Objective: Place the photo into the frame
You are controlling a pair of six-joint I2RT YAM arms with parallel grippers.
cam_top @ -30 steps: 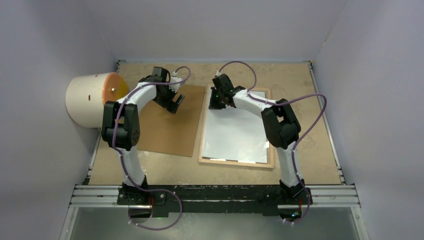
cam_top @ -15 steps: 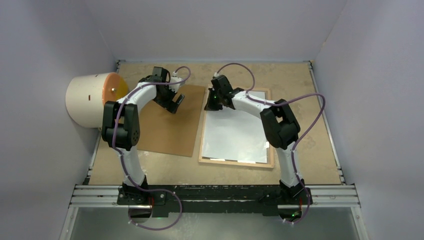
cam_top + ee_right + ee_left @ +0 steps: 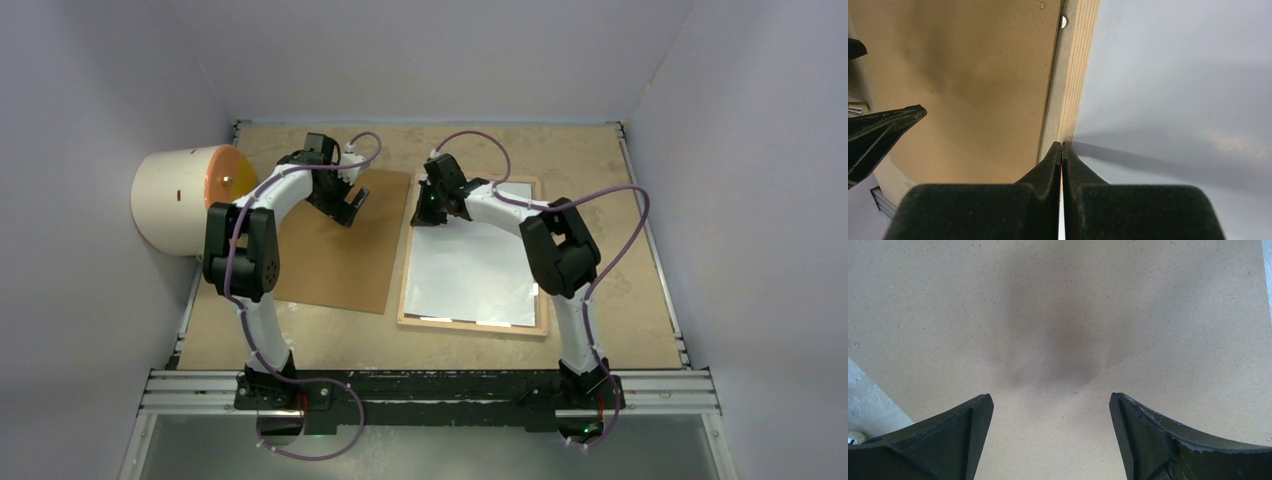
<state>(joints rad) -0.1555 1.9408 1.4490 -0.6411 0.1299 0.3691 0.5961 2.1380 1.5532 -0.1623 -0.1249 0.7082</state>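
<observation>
The photo (image 3: 470, 275) touches the closed right claw (image 3: 1062, 146) at its edge; left claw (image 3: 1051, 399) gapes empty.

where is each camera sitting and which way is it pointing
top external: above and behind the arms, facing down at the tan table; both arms, left hand and right hand show
left wrist: on the left arm, facing down at a plain tan surface; its open hand shows
right wrist: on the right arm, facing down along the thin light-wood frame and the photo's white paper back; its shut hand shows
shared: top and right wrist both show frame and photo
</observation>
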